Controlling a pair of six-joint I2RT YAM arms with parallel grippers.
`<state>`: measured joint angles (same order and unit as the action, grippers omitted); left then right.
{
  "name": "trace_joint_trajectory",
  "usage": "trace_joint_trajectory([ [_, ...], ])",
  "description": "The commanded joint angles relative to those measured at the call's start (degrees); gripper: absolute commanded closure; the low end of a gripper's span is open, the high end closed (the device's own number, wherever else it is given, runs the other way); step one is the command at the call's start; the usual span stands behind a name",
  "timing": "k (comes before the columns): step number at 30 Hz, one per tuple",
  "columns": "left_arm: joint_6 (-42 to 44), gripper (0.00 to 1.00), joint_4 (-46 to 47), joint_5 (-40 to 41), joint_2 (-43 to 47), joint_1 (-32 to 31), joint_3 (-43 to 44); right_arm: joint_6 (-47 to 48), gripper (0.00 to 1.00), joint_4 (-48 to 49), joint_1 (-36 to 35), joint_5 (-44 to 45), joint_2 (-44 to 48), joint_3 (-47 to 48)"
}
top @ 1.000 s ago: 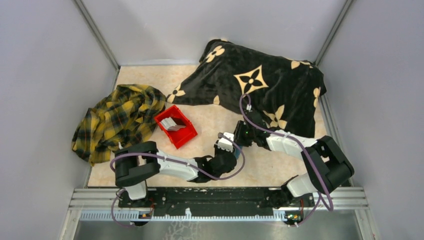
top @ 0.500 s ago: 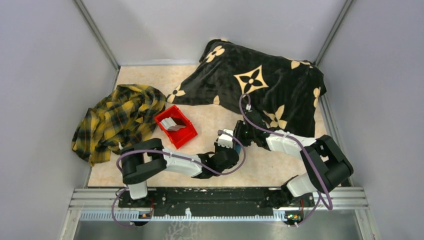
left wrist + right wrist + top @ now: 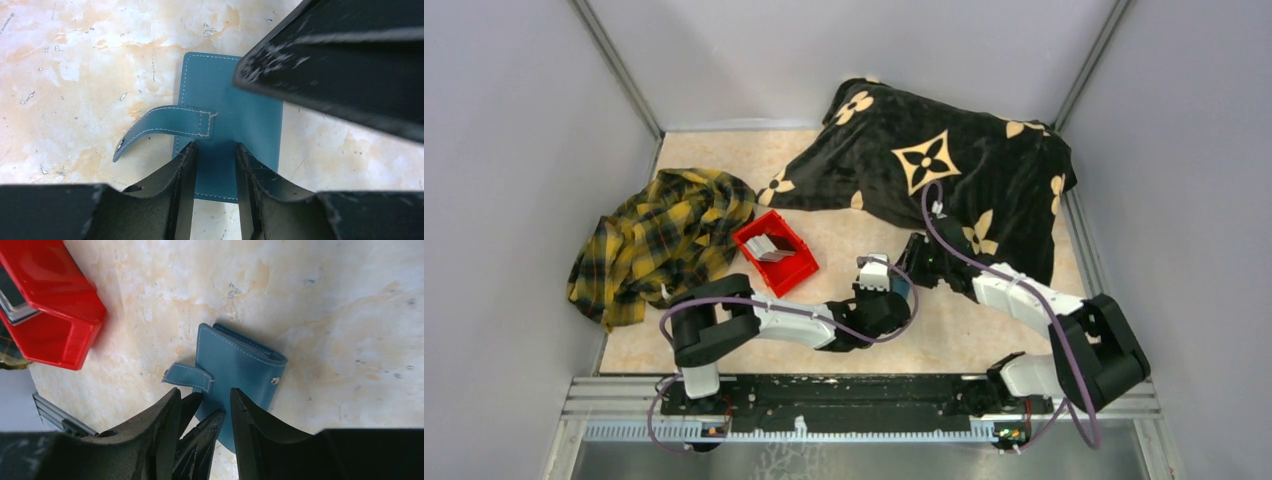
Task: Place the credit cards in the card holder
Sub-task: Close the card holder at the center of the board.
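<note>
Both arms have crowded over the closed card holder (image 3: 250,130): left gripper (image 3: 215,147) apart at its 6 o'clock, right gripper (image 3: 205,392) apart at 2 o'clock, so I risk fingers colliding or shoving it.

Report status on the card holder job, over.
Left gripper and right gripper open, both over the card holder. Holder shut, lying flat, strap undone. Credit cards in red bin. Grippers crowd each other.

- Left arm (image 3: 784,322) extends from lower left to centre of the top view; left gripper (image 3: 215,148) pointing down, jaws parted.
- Right arm (image 3: 1014,295) extends from lower right; right gripper (image 3: 204,391) jaws parted, close against the left.
</note>
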<state>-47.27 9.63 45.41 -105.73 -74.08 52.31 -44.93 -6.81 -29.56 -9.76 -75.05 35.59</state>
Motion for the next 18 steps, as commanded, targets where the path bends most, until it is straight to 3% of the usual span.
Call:
trace_joint_trajectory([
  [1,-3.1,0.60,-8.3,-3.0,-3.5,0.3,0.3,1.8,0.58,-1.6,2.2,1.4,5.1,-0.2],
  [8,-4.5,0.60,-10.7,-3.2,-4.0,0.4,1.5,1.2,0.56,-4.2,3.1,2.9,8.1,-2.8],
  [18,-6.6,0.60,-12.6,-4.8,-4.6,0.5,1.5,-3.0,0.54,3.0,3.2,0.4,7.6,-9.9],
])
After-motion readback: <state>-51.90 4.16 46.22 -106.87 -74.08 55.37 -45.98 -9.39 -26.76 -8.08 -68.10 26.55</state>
